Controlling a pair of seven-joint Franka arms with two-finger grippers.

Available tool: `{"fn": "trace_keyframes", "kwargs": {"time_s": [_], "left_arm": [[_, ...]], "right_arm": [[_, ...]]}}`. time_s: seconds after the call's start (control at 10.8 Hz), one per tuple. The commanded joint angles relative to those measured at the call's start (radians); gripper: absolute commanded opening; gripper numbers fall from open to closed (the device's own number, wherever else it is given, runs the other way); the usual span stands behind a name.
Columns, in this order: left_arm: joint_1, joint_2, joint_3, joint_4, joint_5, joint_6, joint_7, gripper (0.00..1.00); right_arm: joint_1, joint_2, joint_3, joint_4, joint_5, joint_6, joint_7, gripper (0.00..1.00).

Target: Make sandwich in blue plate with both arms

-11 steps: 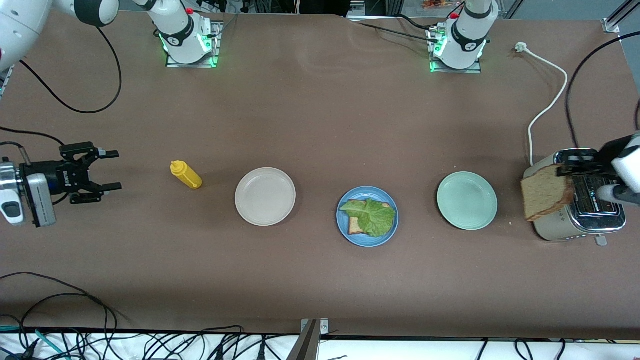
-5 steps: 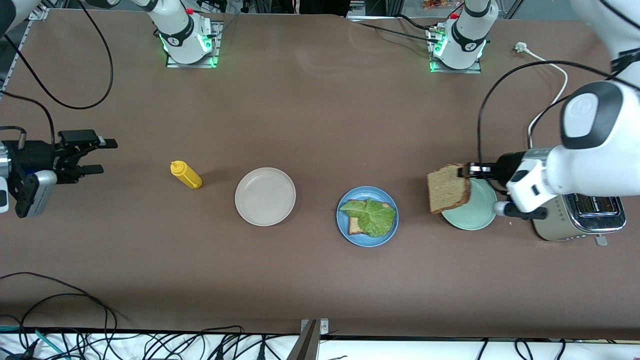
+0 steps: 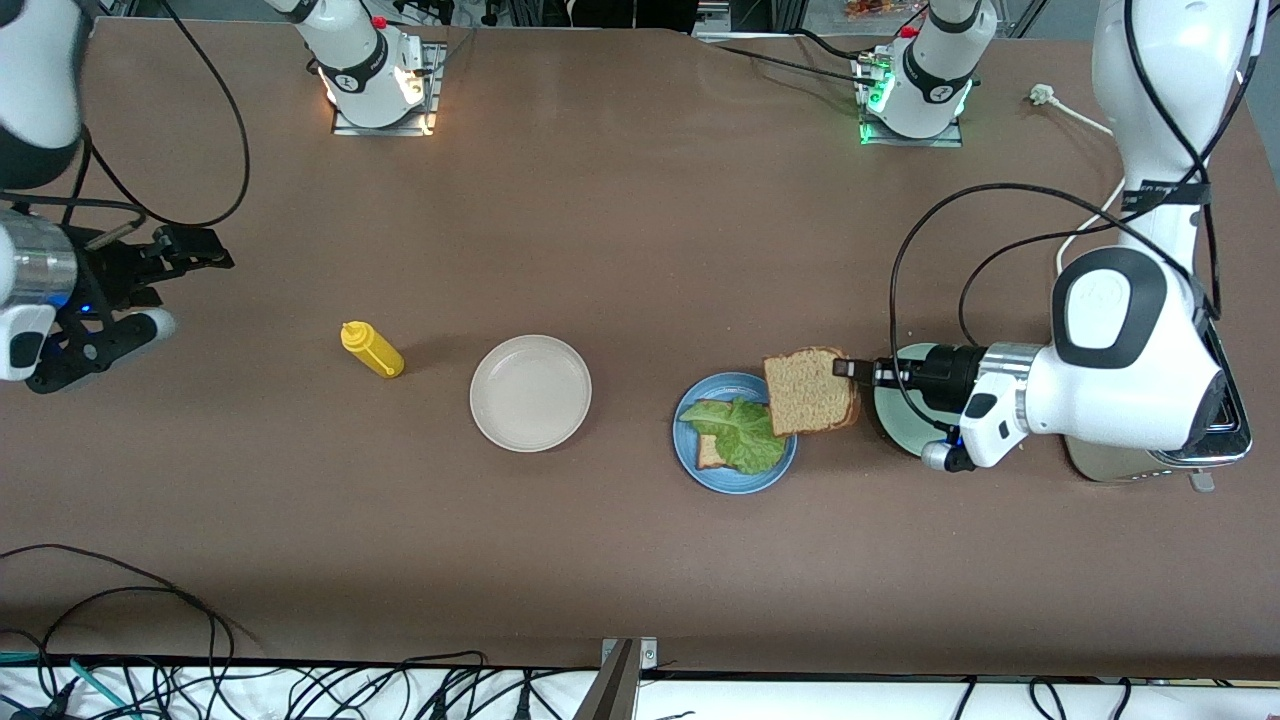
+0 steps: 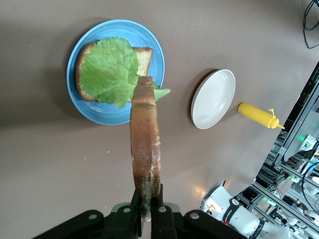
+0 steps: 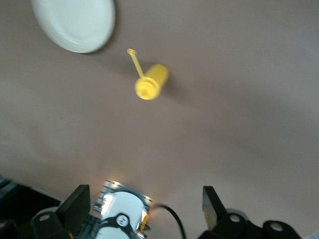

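Brown wholegrain bread slice (image 3: 810,391), square with a dark crust, hangs pinched in the left tool (image 3: 848,369) over the round sky-blue plate's (image 3: 738,482) rim toward the left arm's end. On that plate a ruffled green lettuce leaf (image 3: 745,432) covers a second slice (image 3: 709,455). Bare brown tabletop (image 3: 640,250) surrounds the plate; the cream-white plate (image 3: 530,392) sits well apart. Right tool (image 3: 195,250), fingers spread and empty, waits at its own end.

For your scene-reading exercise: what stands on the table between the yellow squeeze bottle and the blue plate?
In the front view, the cream-white plate lies between the yellow squeeze bottle and the blue plate, apart from both.
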Motion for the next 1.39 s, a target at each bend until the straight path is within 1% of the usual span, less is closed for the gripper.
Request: {"fn": "trace_keyframes", "kwargs": {"time_s": [0.0,0.09,0.19,0.37,0.56,0.65,0.74,0.83,0.93,1.02,1.11,1.3], "left_arm": [[-0.031,0.063,0.006,0.022,-0.087,0.058,0.016,0.0],[-0.041,0.08,0.006,0.022,-0.103,0.08,0.016,0.0],[-0.058,0.095,0.004,0.026,-0.119,0.098,0.016,0.0],[-0.093,0.112,0.004,0.026,-0.124,0.146,0.016,0.0],[-0.121,0.137,0.004,0.026,-0.124,0.196,0.016,0.0],[-0.129,0.152,0.004,0.026,-0.124,0.222,0.016,0.0],[-0.142,0.158,0.003,0.026,-0.123,0.229,0.016,0.0],[-0.143,0.171,0.003,0.026,-0.118,0.229,0.016,0.0],[-0.143,0.184,0.004,0.025,-0.115,0.229,0.018,0.0],[-0.14,0.198,0.006,0.026,-0.115,0.23,0.027,0.03],[-0.132,0.206,0.009,0.023,-0.113,0.23,0.064,0.1],[-0.114,0.206,0.012,0.012,-0.106,0.23,0.163,0.26]], "right_arm": [[-0.095,-0.06,0.257,-0.048,-0.271,-0.056,0.158,1.0],[-0.095,-0.086,0.223,-0.094,-0.272,-0.064,0.158,1.0],[-0.085,-0.139,0.191,-0.166,-0.272,-0.05,0.158,1.0],[-0.014,-0.271,0.049,-0.333,-0.259,0.024,0.152,1.0],[-0.014,-0.427,0.036,-0.521,-0.259,0.126,0.152,1.0],[-0.008,-0.502,-0.002,-0.618,-0.25,0.199,0.154,1.0],[-0.002,-0.537,-0.056,-0.645,-0.168,0.215,0.16,1.0],[-0.002,-0.543,-0.065,-0.645,-0.128,0.211,0.182,1.0],[-0.015,-0.537,-0.044,-0.663,-0.129,0.223,0.234,1.0],[-0.038,-0.535,-0.032,-0.692,-0.131,0.268,0.233,1.0],[-0.037,-0.537,-0.033,-0.714,-0.131,0.301,0.233,1.0],[-0.017,-0.509,-0.031,-0.685,-0.131,0.313,0.267,1.0]]}}
